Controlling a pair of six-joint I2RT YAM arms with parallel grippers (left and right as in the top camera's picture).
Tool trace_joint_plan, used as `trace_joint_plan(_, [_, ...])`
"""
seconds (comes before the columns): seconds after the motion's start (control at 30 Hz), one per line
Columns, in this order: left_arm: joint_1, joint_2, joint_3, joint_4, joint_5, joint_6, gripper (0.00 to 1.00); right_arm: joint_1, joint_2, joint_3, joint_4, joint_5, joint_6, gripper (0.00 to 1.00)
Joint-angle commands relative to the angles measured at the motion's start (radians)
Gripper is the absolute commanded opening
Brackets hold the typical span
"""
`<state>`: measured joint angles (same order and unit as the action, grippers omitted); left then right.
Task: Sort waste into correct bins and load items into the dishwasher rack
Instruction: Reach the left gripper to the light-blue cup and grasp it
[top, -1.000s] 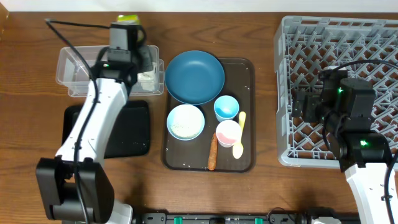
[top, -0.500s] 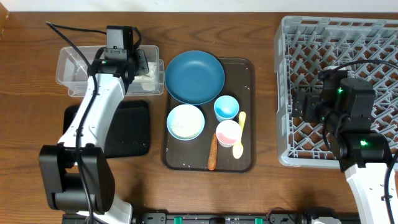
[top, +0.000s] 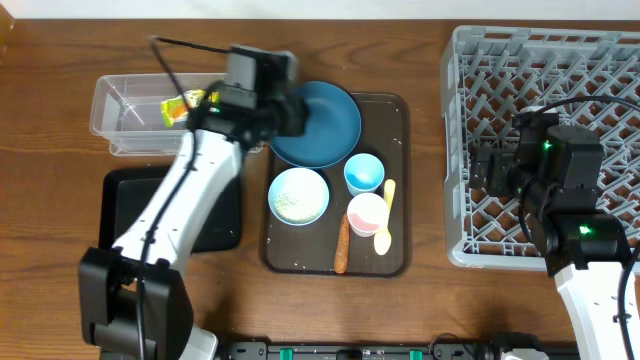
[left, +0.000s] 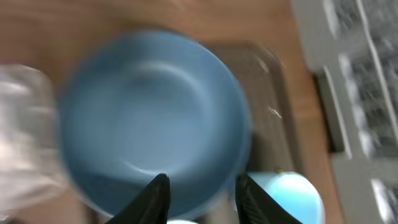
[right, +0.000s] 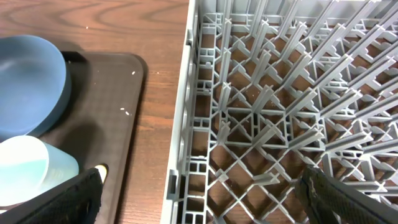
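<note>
Left gripper (left: 202, 186) shifted over blue plate (left: 155, 106), wrist view alone shows jaws parted, empty

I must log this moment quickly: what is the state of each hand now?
Left hand: open, holding nothing, over the blue plate.
Right hand: open, holding nothing, at the rack edge.

Matt blue plate (top: 322, 123), grey plastic rack (top: 560, 70), wood-grain table (top: 60, 70).
</note>
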<state>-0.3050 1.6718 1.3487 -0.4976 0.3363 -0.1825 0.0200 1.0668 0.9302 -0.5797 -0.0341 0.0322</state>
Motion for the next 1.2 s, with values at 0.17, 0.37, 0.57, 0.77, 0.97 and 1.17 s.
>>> trace_joint_plan(0.17, [-0.137,0.072,-0.003,-0.056,0.034,0.006,0.38,-0.013,0.000,0.018,0.000,-0.008,-0.011,0.99])
trace_joint_plan(0.37, [-0.188,0.142,-0.003,-0.063,0.034,0.006,0.38,-0.013,0.000,0.018,0.000,-0.008,-0.011,0.99])
trace_joint_plan(0.57, [-0.211,0.218,-0.003,-0.063,0.034,0.006,0.39,-0.013,0.000,0.018,0.000,-0.008,-0.011,0.99])
trace_joint_plan(0.77, [-0.209,0.247,-0.003,-0.043,0.034,0.006,0.10,-0.013,0.000,0.018,0.000,-0.008,-0.011,0.99])
trace_joint_plan(0.97, [-0.182,0.208,0.030,0.027,0.035,-0.015,0.06,-0.013,0.000,0.018,0.000,0.000,-0.011,0.99])
trace_joint_plan(1.17, [-0.106,0.126,0.039,0.104,0.050,-0.131,0.06,-0.013,0.004,0.018,0.008,0.130,-0.011,0.97])
